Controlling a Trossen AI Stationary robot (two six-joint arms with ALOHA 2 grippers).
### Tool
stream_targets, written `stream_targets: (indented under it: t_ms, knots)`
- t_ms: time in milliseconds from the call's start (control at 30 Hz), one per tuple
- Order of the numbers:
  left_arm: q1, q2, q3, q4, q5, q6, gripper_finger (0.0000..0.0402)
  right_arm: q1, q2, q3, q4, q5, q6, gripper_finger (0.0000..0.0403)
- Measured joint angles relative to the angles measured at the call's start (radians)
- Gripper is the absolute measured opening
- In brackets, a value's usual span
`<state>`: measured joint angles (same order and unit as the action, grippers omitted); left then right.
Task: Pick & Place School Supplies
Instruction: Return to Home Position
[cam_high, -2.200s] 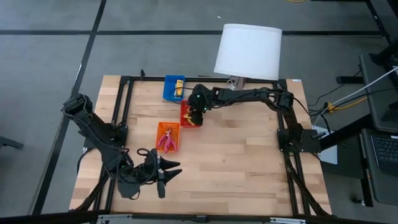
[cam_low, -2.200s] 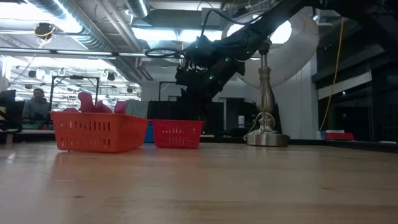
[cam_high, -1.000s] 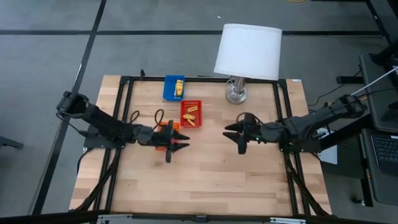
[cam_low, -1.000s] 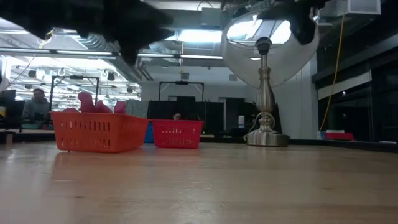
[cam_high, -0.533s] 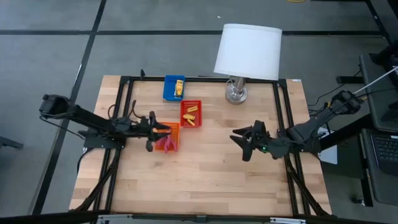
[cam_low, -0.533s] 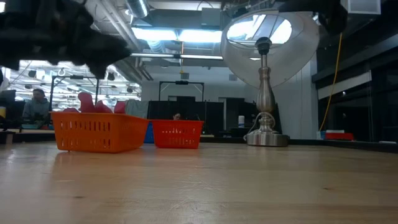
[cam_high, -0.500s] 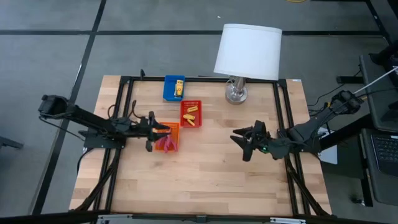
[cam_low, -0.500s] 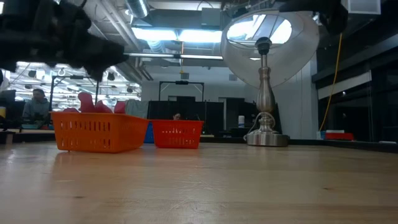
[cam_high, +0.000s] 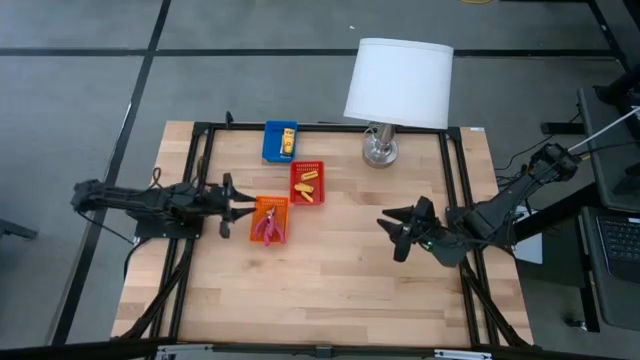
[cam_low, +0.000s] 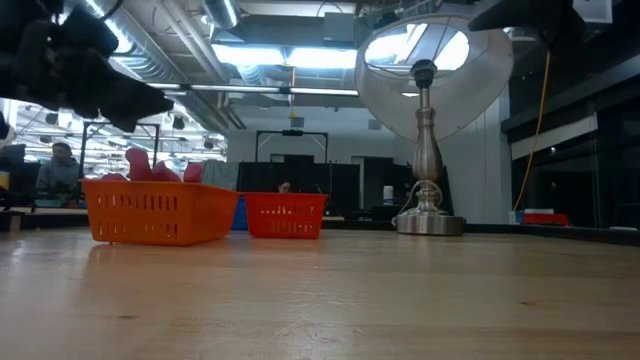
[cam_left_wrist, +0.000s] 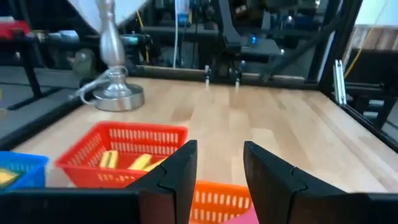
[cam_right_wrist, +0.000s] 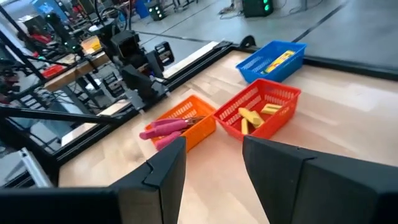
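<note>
Desk (cam_high: 340, 290) centre left bare, left gripper (cam_high: 230, 206) drawn back beside orange tray (cam_high: 271, 200), right gripper (cam_high: 393, 236) pulled edgeward, both sets of fingers held apart.

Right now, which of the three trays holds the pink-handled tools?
The orange tray, farthest from the lamp: pink handles lie in it; the red tray and blue tray hold yellow items.

Table (cam_high: 350, 290) holds blue tray (cam_high: 271, 146), red tray (cam_high: 318, 197), orange tray (cam_high: 273, 205), lamp (cam_high: 398, 82).

The left claw (cam_high: 238, 204) and the right claw (cam_high: 393, 235) faced each other, fingers parted, arms drawn back well above the table and nearly level.
</note>
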<state>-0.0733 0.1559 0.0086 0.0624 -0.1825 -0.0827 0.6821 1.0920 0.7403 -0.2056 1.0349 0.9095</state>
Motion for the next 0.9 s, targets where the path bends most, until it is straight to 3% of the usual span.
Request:
stream_targets:
  t_ms: [133, 333, 500, 567, 633, 733, 800, 900]
  knots:
    - [0.043, -0.152, 0.003, -0.031, 0.03, 0.054, 0.0127, 0.024, 0.0, 0.0, -0.059, 0.03, 0.054, 0.0162]
    - [0.094, -0.133, 0.003, -0.018, -0.055, 0.039, 0.0127, 0.079, -0.001, -0.051, -0.111, 0.026, 0.177, 0.0162]
    - [0.097, -0.123, 0.003, -0.017, -0.06, -0.008, 0.0127, 0.165, -0.001, -0.108, -0.331, -0.009, 0.437, 0.0162]
    - [0.097, -0.124, 0.003, -0.015, -0.06, -0.008, 0.0127, 0.211, 0.0, -0.142, -0.341, -0.042, 0.525, 0.0162]
    - [0.097, -0.124, 0.003, -0.015, -0.06, -0.008, 0.0127, 0.249, 0.025, -0.178, -0.215, -0.045, 0.55, 0.0162]
    - [0.097, -0.124, 0.003, -0.015, -0.06, -0.008, 0.0127, 0.256, 0.126, -0.203, 0.149, 0.012, 0.363, 0.0162]
    - [0.097, -0.124, 0.003, -0.015, -0.06, -0.009, 0.0127, 0.204, 0.222, -0.203, 0.31, 0.073, 0.185, 0.0162]
    - [0.097, -0.124, 0.003, -0.015, -0.06, -0.009, 0.0127, 0.083, 0.316, -0.206, 0.352, 0.188, 0.077, 0.0162]
